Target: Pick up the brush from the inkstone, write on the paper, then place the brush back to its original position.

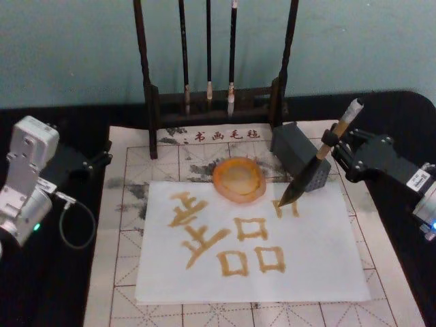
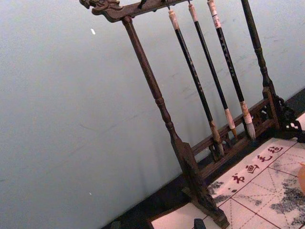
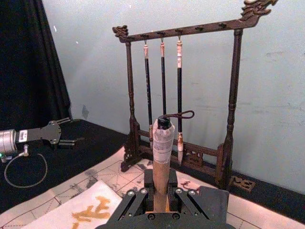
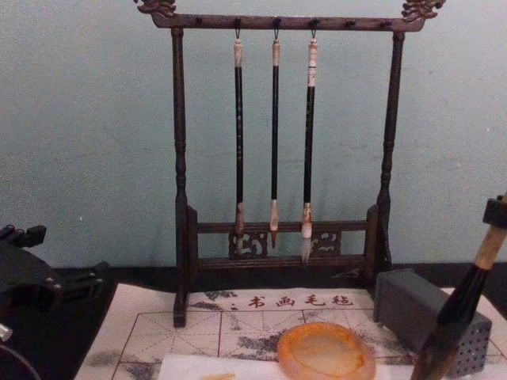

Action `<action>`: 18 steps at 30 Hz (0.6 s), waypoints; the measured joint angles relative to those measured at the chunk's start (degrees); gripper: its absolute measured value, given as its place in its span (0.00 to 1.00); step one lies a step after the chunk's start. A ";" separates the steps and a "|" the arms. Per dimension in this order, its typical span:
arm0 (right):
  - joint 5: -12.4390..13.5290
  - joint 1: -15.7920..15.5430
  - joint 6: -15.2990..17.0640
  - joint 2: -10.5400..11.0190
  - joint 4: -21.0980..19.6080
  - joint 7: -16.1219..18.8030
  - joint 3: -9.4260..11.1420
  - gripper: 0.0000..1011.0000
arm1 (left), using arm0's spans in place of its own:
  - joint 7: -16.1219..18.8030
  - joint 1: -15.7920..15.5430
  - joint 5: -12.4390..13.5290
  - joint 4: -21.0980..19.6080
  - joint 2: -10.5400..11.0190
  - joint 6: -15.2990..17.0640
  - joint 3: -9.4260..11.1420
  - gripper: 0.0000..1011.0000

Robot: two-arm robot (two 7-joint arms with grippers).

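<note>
Black left end effector (image 1: pixel 101 160), silver wrist (image 1: pixel 27 170)

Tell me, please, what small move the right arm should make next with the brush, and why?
Probably draw the tip a little way down the paper. The right gripper holds the brush tilted, its tip at a small, seemingly unfinished mark at the sheet's upper right; the inkstone sits close by for the return.

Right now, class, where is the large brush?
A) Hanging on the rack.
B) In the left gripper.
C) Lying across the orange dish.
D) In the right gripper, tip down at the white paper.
D: the right gripper is shut on the brush, its dark tip angled down at the paper beside the inkstone; the left gripper sits apart on the left side.
</note>
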 joint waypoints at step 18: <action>-1.69 0.78 -0.53 -0.99 1.06 0.12 -0.40 0.18 | 0.00 -0.01 0.00 0.00 0.00 0.00 0.00 0.99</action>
